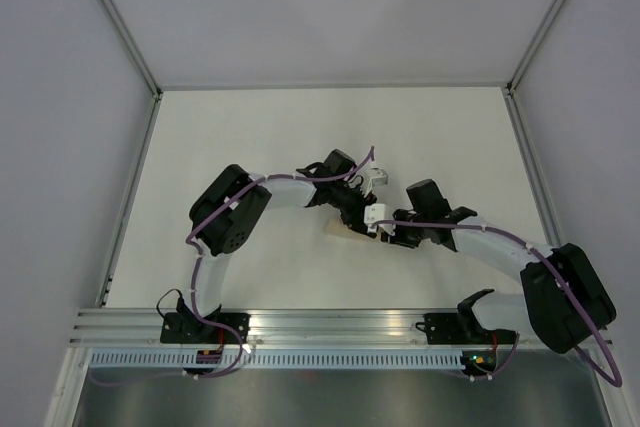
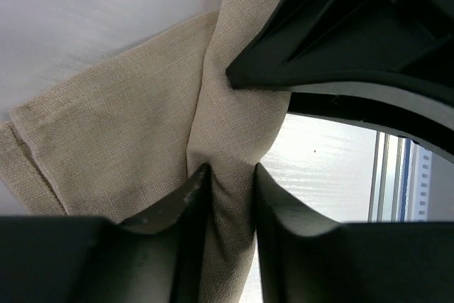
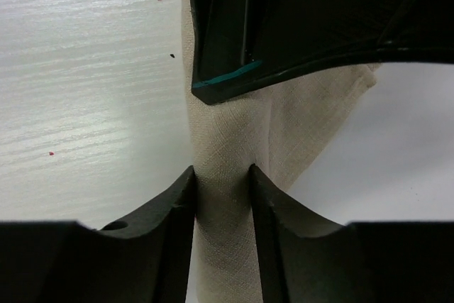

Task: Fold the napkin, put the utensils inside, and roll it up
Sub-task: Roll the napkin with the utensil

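The beige napkin (image 2: 142,125) is rolled into a tight tube with a loose flap spread to the left in the left wrist view. In the top view only a small tan piece of the napkin (image 1: 345,234) shows under the two wrists, at the table's middle. My left gripper (image 2: 230,175) is shut on the roll. My right gripper (image 3: 221,175) is shut on the roll (image 3: 227,154) from the other end. In the top view the left gripper (image 1: 352,209) and right gripper (image 1: 388,232) meet over it. The utensils are hidden.
The white table (image 1: 250,137) is ringed by grey walls. A metal rail (image 1: 330,325) runs along the near edge. In each wrist view the other arm's black body (image 2: 355,26) hangs close above the roll.
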Motion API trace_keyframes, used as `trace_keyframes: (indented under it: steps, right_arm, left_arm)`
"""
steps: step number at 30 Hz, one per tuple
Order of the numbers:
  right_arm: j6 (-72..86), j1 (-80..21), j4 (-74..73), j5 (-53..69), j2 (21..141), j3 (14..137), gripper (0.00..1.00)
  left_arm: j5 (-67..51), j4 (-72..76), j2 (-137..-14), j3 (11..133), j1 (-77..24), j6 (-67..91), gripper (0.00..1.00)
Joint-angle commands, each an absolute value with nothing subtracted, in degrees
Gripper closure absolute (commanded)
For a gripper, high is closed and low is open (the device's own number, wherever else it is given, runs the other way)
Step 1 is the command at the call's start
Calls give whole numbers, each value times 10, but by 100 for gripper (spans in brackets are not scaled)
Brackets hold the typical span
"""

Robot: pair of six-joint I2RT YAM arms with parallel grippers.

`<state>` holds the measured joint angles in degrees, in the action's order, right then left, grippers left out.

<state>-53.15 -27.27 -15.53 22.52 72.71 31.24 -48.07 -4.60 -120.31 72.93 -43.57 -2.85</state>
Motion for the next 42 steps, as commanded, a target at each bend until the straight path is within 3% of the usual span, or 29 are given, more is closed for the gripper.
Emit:
trace_keyframes:
  steps: [1,11,21,33,37,42]
  right_arm:
    - [-540,-275,-192,236,741,332,62]
    - [-537,-273,-236,243,769,348,79]
    - [-557,-246,-315,286,828,405,82]
    - [-627,-201,-472,337,995,540,84]
    - [-631,-190,-511,341,1051,588,84]
    - [-628,-175,-550,348,1114,649,84]
  left_arm:
    - [-410,-118,-1216,702,-443,-13,60]
    - [-400,-25,-1164,664,-425,26,52]
    - [-367,131,-1063,583,-382,88,45]
    - [-196,357,-911,424,-356,135,43]
    - [-137,474,-866,348,-369,143,39]
    - [-68,447,-839,348,-433,35,37]
